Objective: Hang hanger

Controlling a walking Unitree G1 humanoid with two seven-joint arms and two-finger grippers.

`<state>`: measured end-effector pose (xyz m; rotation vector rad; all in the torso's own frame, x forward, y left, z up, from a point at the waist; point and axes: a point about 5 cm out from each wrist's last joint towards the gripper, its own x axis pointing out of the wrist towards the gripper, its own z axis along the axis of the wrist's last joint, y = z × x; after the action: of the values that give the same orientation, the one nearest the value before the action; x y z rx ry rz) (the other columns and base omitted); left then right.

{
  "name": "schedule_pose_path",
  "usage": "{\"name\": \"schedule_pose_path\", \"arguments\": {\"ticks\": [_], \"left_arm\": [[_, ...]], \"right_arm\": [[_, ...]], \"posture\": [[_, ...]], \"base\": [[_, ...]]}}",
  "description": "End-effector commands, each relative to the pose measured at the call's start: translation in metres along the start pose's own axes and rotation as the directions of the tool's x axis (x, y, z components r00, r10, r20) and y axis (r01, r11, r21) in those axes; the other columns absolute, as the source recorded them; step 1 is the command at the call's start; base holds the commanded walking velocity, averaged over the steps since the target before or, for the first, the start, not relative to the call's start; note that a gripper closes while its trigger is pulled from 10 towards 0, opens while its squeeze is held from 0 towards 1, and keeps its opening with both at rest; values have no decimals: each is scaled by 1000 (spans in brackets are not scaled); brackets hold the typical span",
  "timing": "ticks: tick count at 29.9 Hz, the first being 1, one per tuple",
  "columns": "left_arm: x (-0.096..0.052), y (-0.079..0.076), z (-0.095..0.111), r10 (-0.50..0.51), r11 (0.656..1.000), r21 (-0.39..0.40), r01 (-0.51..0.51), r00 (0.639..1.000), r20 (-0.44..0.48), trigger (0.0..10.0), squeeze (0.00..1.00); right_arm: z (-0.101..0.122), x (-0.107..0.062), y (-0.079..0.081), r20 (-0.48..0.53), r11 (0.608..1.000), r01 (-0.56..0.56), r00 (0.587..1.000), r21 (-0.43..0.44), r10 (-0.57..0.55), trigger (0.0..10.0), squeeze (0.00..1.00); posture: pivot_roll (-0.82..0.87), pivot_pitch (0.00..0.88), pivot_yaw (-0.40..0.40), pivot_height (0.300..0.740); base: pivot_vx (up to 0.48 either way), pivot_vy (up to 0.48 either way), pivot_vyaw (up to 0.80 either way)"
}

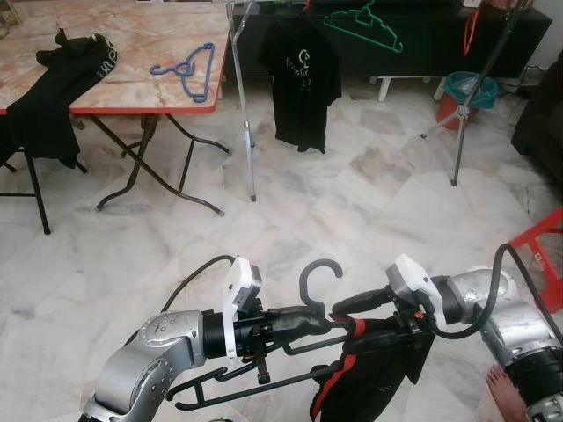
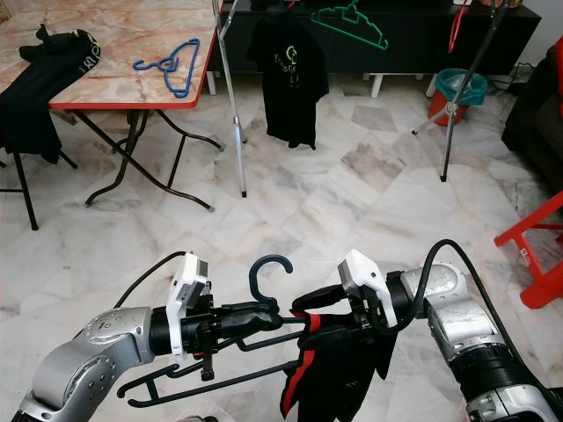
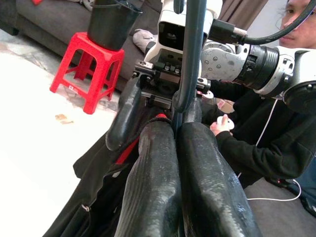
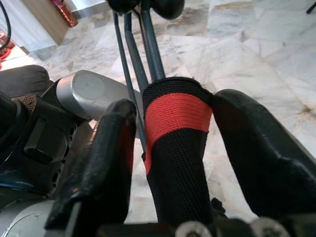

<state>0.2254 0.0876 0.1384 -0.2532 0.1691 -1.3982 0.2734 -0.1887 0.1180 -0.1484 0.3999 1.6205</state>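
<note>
Hanger clamped in left hand, right hand open around shirt collar; rack well ahead, hanging not started.

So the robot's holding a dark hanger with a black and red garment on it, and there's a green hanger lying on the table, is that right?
Not quite: the hanger lying on the table is blue, as the left eye view shows. The green hanger hangs on the rack. The rest holds: the left gripper holds the dark hanger with the black and red garment.

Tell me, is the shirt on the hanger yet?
Partly: the shirt hangs from one end of the hanger; the other end is bare.
</note>
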Motion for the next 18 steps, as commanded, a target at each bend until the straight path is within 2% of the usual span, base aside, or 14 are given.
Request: {"name": "schedule_pose_path", "arguments": {"ticks": [1, 18], "left_arm": [[5, -5, 10, -46, 998, 34, 45, 999, 29, 10000, 0], [6, -1, 8, -22, 999, 41, 21, 1000, 16, 10000, 0]], "right_arm": [[0, 2, 1, -8, 1000, -20, 1000, 2, 20, 0, 0], [-1, 8, 0, -24, 1000, -31, 999, 2, 32, 0, 0]], "posture": [[46, 116, -43, 740], [46, 119, -39, 740]], "base": [[0, 0, 0], [0, 0, 0]]}}
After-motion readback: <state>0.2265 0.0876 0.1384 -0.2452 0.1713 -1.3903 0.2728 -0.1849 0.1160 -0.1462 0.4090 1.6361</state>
